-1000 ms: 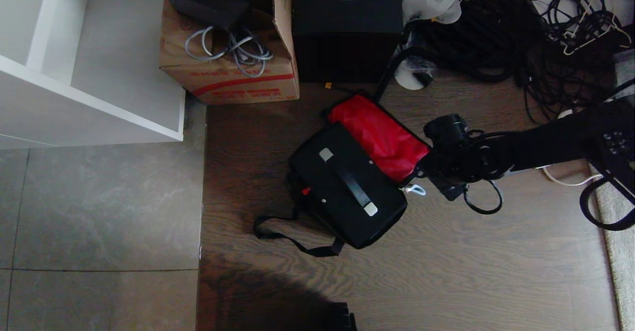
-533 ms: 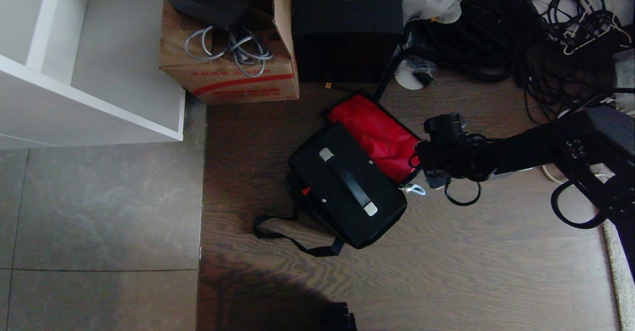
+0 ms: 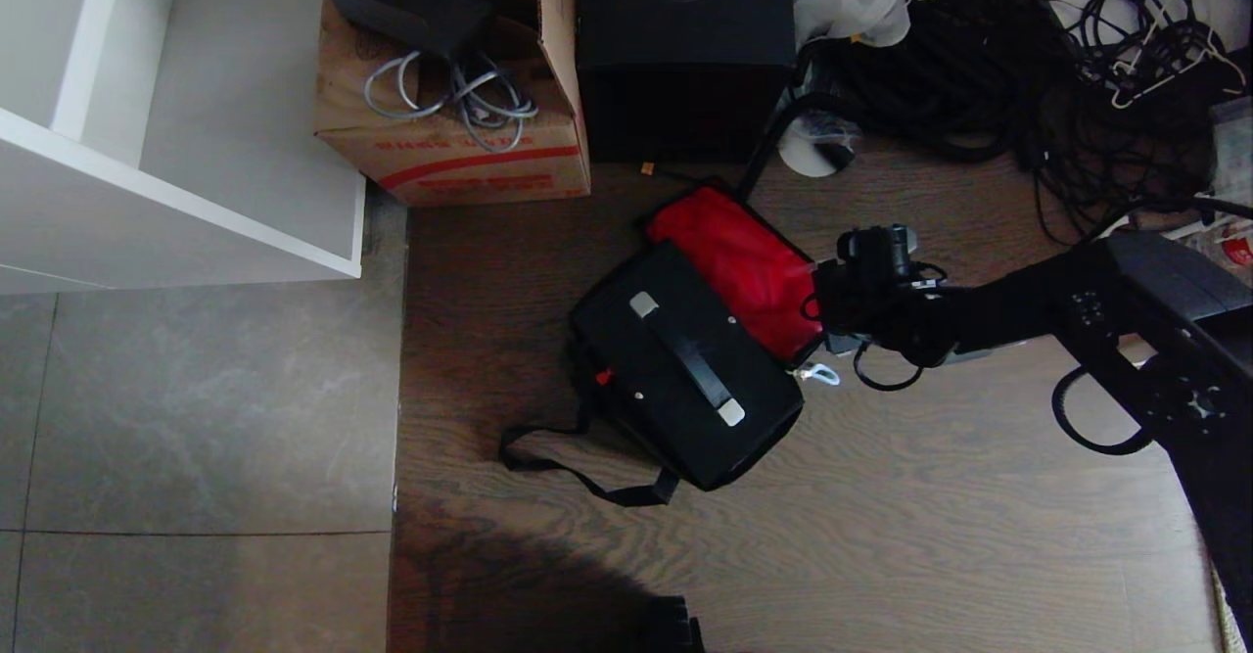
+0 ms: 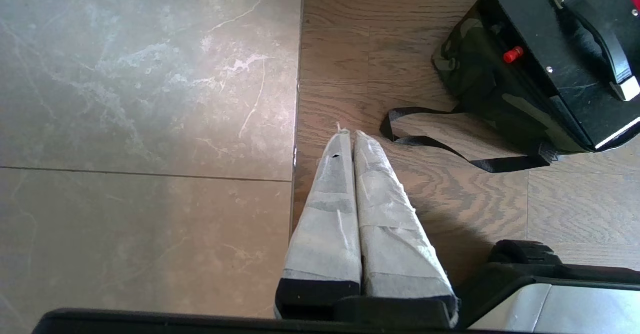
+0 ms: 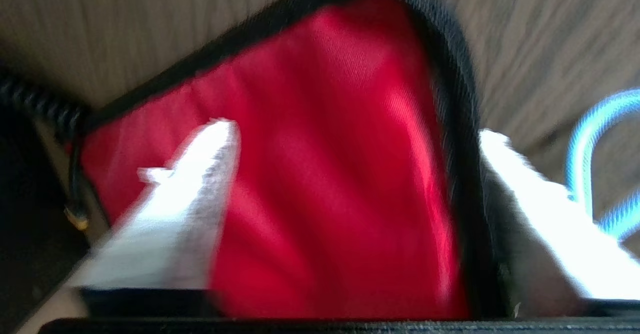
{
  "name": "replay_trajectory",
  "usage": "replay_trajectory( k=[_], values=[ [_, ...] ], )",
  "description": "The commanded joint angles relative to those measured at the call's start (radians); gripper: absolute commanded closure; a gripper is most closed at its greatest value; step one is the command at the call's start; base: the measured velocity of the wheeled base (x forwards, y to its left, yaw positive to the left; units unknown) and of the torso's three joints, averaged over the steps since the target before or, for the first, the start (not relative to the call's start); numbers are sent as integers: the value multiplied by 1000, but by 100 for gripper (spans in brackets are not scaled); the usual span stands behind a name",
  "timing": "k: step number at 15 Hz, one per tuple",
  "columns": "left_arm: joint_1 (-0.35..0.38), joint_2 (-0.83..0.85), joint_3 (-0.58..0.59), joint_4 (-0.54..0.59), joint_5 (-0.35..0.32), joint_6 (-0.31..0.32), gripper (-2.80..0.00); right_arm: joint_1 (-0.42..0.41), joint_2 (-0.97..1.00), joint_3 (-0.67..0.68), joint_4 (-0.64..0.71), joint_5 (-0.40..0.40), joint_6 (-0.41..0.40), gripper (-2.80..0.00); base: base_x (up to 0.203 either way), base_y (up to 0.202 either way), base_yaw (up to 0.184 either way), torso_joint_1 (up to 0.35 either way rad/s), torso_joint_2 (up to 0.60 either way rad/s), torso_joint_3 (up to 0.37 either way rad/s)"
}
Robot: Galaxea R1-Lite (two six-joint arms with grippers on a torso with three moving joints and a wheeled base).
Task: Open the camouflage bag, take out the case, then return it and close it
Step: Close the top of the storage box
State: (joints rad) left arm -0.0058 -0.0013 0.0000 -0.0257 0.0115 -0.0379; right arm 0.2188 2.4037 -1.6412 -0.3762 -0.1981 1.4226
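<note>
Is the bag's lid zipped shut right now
No, the camouflage bag's lid lies flipped open, red lining up, with the case sitting in the bag.

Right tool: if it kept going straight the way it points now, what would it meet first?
Most likely the open lid's black zip edge on the camouflage bag. The right tool is open, one finger over the red lining, the other outside the rim; depth is unclear.

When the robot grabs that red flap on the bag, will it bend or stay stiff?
Probably bends: the red flap shows soft fabric folds. Its black edge between the right gripper's open fingers looks thin, so it may slip. The case inside looks rigid, likely anchoring the bag.
</note>
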Motion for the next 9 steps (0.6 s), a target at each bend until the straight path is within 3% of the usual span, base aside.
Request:
replay_trajectory(
  k=[1,7,9],
  values=[
    [1,1,8,0,1,0,0,-12,41,-50,-6,2,-2,0,0,0,0,0,0,0],
    [0,1,8,0,0,0,0,-34,25,-51,-3,59,-103,0,0,0,0,0,0,0],
    [0,1,8,0,1,0,0,-33,-8,-37,-3,59,-186,0,0,0,0,0,0,0]
  ],
)
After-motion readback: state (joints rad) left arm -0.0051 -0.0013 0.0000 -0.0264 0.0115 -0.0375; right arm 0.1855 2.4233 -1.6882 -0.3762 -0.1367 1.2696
